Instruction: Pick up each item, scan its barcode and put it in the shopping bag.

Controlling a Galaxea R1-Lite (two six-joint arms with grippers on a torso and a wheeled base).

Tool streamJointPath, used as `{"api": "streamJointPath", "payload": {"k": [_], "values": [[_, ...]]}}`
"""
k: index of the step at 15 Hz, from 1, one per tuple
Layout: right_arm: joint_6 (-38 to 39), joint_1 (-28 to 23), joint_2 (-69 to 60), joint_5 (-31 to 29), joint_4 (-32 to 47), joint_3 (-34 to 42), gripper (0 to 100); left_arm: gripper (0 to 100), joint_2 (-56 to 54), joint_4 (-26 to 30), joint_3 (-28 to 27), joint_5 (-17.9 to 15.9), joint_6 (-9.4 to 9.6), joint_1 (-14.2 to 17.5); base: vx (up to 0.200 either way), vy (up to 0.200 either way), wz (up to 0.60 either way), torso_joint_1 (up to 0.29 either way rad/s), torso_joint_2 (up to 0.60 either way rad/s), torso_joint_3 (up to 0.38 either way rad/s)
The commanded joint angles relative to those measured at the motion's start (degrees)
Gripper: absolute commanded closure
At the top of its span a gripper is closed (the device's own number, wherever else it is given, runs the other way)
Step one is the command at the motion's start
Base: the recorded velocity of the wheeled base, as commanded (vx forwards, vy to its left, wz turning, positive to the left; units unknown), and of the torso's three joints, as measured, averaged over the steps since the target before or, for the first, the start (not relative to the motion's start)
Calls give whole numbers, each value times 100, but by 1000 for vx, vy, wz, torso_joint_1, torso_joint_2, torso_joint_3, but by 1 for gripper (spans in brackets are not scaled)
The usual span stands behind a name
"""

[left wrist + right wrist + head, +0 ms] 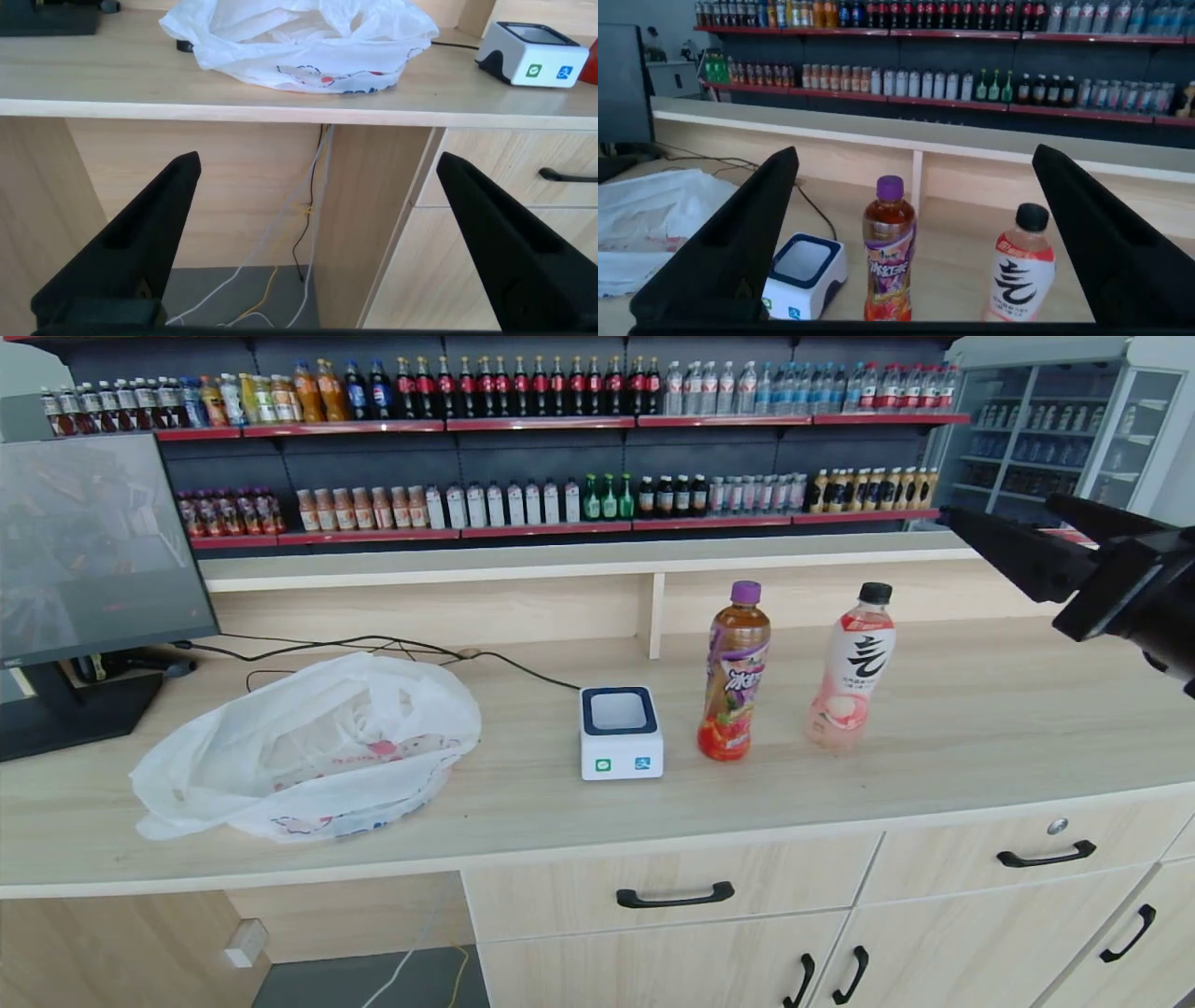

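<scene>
Two bottles stand upright on the wooden counter. One is an amber drink with a purple cap; the other is pink with a black cap. Left of them sits the white barcode scanner. Further left lies the crumpled white shopping bag. My right gripper hangs open and empty in the air, to the right of the bottles and above them. My left gripper is open and empty, below the counter's front edge under the bag.
A monitor on a black stand occupies the counter's left end, with cables running behind the bag. A raised ledge with a divider backs the counter. Drawers with black handles are below. Drink shelves line the far wall.
</scene>
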Motion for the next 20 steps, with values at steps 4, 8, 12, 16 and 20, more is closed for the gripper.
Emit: {"api": "streamJointPath", "payload": {"k": [4,8,12,16,20], "values": [[-72,500,1587,-247,-1185,-15,0,0,-2,0,0,0,7,0,0,0,0,0,0,0],[-89,553,2474,-247,-2178,-15,0,0,-2,0,0,0,7,0,0,0,0,0,0,0],[-36,562,2914,-344,-2301,-243,0,0,-2,0,0,0,7,0,0,0,0,0,0,0],[447,650,3459,-352,-2705,-226,0,0,-2,0,0,0,7,0,0,0,0,0,0,0],[104,667,3573,-396,-2846,-50,0,0,-2,0,0,0,7,0,0,0,0,0,0,0]]}}
